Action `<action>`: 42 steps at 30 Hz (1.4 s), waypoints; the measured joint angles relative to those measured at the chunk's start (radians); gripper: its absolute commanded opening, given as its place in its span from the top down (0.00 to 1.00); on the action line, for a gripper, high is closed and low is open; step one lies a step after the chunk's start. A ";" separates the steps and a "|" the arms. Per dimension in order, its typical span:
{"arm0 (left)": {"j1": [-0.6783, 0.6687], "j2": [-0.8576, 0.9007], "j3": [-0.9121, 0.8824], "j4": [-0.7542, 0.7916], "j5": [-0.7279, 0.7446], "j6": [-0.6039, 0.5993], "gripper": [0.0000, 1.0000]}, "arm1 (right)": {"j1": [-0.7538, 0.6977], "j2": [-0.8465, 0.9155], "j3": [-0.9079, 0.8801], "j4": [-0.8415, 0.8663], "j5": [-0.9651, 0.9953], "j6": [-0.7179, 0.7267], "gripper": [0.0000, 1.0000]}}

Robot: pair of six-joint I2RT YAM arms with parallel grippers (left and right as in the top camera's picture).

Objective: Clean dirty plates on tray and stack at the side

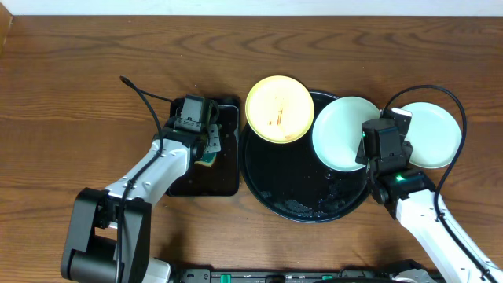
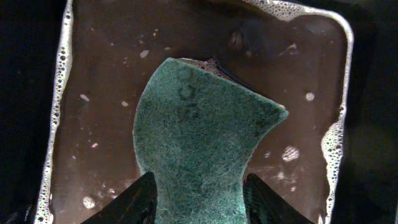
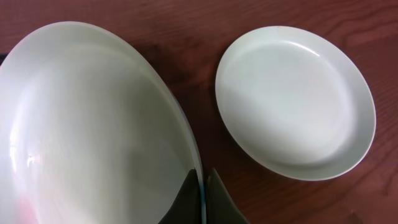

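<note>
The round black tray [image 1: 275, 177] sits mid-table with foam on its floor. A pale yellow plate [image 1: 280, 108] with orange smears rests on its far left rim. My right gripper [image 1: 368, 151] is shut on the right rim of a mint plate [image 1: 342, 130], which shows large in the right wrist view [image 3: 87, 124], held over the tray's right edge. A second mint plate [image 1: 431, 134] lies on the wood to the right; it also shows in the right wrist view [image 3: 295, 99]. My left gripper [image 2: 199, 199] is part open around a green sponge [image 2: 199, 137] over soapy water.
A smaller rectangular black tray [image 1: 224, 179] holding soapy water [image 2: 99, 74] stands left of the round tray, with my left gripper [image 1: 206, 149] above it. A black cable [image 1: 141, 98] arcs over the wood behind the left arm. Bare wood lies at the back.
</note>
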 measured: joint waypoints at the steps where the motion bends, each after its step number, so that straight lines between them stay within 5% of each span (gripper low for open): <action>1: 0.000 0.000 0.000 -0.002 0.000 0.000 0.54 | 0.000 0.000 0.000 0.000 0.000 0.000 0.99; 13: 0.000 0.039 0.000 -0.001 -0.001 0.000 0.50 | 0.000 0.000 0.000 0.000 0.000 0.000 0.99; 20: 0.000 0.066 0.000 0.011 -0.008 0.000 0.74 | 0.000 0.000 0.000 0.000 0.000 0.000 0.99; 22: 0.000 0.066 0.000 0.013 -0.010 -0.002 0.87 | 0.000 0.000 0.000 0.000 0.000 0.000 0.99; 25: 0.000 0.066 0.000 0.016 -0.015 0.001 0.90 | 0.000 0.000 0.000 0.000 0.000 0.000 0.99; 27: 0.000 0.067 0.000 0.016 -0.016 0.002 0.88 | 0.000 0.000 0.000 0.000 0.000 0.000 0.99; 29: 0.000 0.067 0.000 0.016 -0.017 0.002 0.59 | 0.000 0.000 0.000 0.000 0.000 0.000 0.99; 31: 0.000 0.067 0.000 0.012 -0.019 0.004 0.48 | 0.000 0.000 0.000 0.000 0.000 0.000 0.99; 42: 0.000 -0.014 0.000 -0.006 -0.019 0.000 0.48 | 0.000 0.000 0.000 0.000 0.000 0.000 0.99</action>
